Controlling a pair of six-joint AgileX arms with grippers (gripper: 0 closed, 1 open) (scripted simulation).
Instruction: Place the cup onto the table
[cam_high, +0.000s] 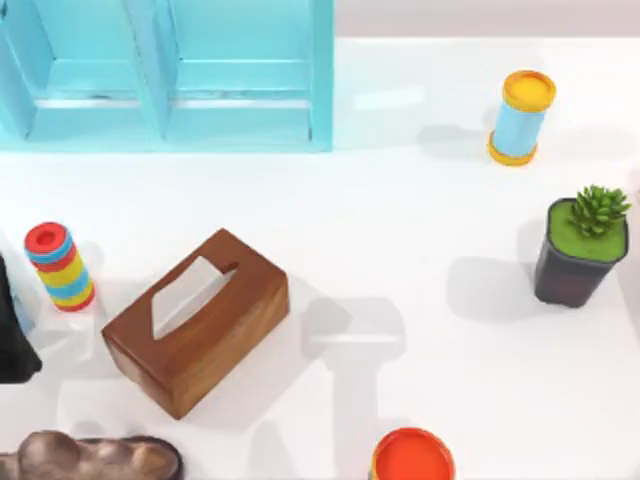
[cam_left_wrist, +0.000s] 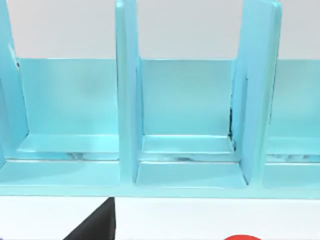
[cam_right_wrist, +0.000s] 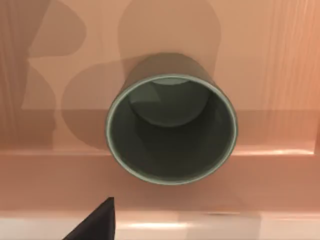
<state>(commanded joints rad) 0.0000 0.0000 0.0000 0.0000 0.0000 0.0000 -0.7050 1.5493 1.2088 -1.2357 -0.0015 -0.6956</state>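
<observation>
The grey-green cup (cam_right_wrist: 171, 129) stands upright on a pinkish wood-grain surface (cam_right_wrist: 270, 75), and the right wrist view looks straight down into its dark inside. A dark corner of my right gripper (cam_right_wrist: 97, 222) juts in beside the cup, apart from its rim. The glossy white table (cam_high: 420, 200) spreads across the top view. My left arm (cam_high: 15, 330) is a dark shape at the table's left edge. A dark corner of my left gripper (cam_left_wrist: 95, 225) shows in the left wrist view, which faces the light-blue cabinet (cam_left_wrist: 185, 100).
The cabinet (cam_high: 170, 70) stands at the back left. A wooden tissue box (cam_high: 195, 320) lies front left beside a striped ring stack (cam_high: 60, 265). A blue cylinder (cam_high: 520, 118) and a potted plant (cam_high: 580, 250) stand right. An orange lid (cam_high: 412, 458) sits at the front.
</observation>
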